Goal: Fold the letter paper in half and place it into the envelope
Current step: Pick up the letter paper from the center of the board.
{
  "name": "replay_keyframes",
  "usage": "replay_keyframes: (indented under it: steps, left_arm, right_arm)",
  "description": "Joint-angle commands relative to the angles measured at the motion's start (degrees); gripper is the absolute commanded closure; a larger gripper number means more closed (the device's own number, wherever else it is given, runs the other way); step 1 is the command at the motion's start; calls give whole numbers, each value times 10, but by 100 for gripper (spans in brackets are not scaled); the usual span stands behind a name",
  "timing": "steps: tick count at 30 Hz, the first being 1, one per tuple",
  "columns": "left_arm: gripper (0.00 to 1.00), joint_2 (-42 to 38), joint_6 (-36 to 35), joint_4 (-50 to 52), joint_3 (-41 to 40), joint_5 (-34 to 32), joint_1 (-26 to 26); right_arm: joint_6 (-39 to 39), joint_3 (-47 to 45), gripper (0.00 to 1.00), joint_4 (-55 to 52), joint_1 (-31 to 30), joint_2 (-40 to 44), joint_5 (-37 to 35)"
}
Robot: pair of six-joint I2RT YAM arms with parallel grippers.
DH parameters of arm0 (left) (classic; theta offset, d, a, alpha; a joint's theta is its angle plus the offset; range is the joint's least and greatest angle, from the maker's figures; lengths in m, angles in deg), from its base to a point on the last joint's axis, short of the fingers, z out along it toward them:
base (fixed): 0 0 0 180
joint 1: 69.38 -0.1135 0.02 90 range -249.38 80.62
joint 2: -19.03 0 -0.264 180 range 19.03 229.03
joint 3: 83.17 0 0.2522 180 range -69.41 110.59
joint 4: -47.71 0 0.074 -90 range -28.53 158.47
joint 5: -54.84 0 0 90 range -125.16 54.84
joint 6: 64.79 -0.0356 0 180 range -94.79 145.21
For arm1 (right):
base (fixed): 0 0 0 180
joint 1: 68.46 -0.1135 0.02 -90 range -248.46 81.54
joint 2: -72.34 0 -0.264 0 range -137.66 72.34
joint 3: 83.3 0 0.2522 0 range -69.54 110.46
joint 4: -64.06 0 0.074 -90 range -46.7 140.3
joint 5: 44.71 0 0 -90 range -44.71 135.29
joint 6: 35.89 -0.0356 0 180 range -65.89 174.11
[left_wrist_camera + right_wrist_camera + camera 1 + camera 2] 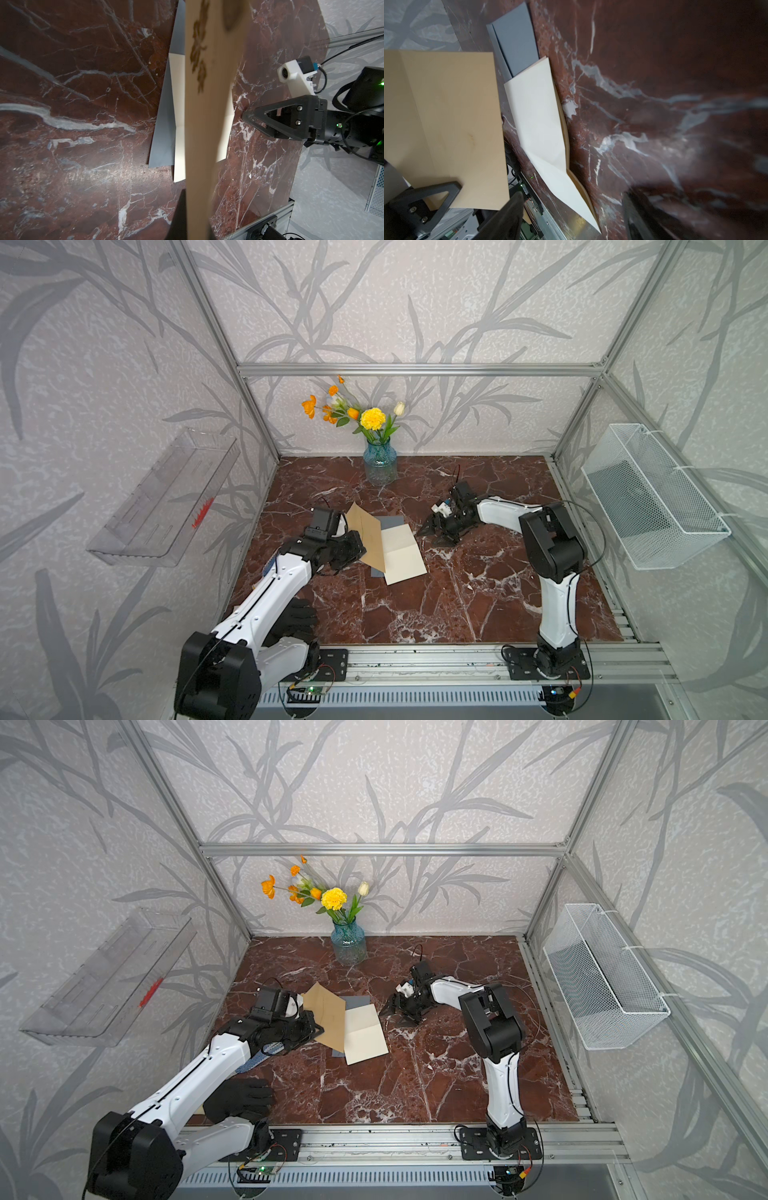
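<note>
Centrally, item one: letter paper (402, 553), cream, lying flat on the marble table (478, 593), with one crease showing across it, so the fold looks made or at least started; its layers are slightly parted at the edge in the right wrist view (542, 128). It rests partly on a grey sheet (390, 522), whose purpose I cannot tell.

Item two: envelope (368, 533), tan, raised off the table and tilted over the paper's left edge. The left gripper (356, 549) is pressed together on the envelope's near edge, as the left wrist view shows the tan sheet (209, 124) rising from between the jaws. Held this way, it probably presents the envelope's mouth toward the paper for insertion; where that opening lies is hidden.

Item three: right gripper (434, 531), spread and holding nothing, low over the table just beside the paper's right edge and apart from it. In the left wrist view its finger (276, 118) points at that edge, placed, I judge, to pick up or push the paper toward the envelope.

Item four, periphery: vase of flowers (379, 466) at the back, well apart; black glove (297, 620) near the left arm's base.
</note>
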Motion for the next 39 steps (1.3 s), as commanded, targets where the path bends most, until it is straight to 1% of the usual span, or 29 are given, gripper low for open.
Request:
replay_keyframes:
  steps: [1,3,7,12,16,18,21,25,28,33,39]
  left_arm:
    - [100,8,-24,9,-12,-13,-3]
    - [100,12,-29,6,-18,-14,-3]
    - [100,23,-32,-7,-31,-10,-2]
    - [100,39,-37,-17,-42,-9,-3]
    - [100,52,-43,-23,-48,-9,-3]
    - [100,57,-46,-25,-49,-8,-3]
    - [100,60,-46,-31,-53,-9,-3]
    - [100,65,-46,-40,-60,-6,-3]
    - [100,69,-47,-44,-65,-4,-3]
    - [100,69,-47,-48,-72,-2,-2]
    - [100,70,-46,-52,-81,1,-3]
  right_arm:
    - [35,22,28,-36,-11,9,-12]
    - [47,29,28,-56,-16,10,-20]
    - [49,30,28,-55,-18,-5,-13]
    - [40,36,28,-43,-19,-30,14]
    - [35,20,28,-32,-25,-33,41]
    - [22,2,31,-13,-33,-27,49]
    - [-8,-28,39,26,-44,-17,62]
    - [-23,-49,40,50,-59,-6,61]
    - [-56,-61,43,78,-69,0,60]
    - [-94,-79,60,131,-77,16,54]
    - [-117,-84,85,147,-84,34,15]
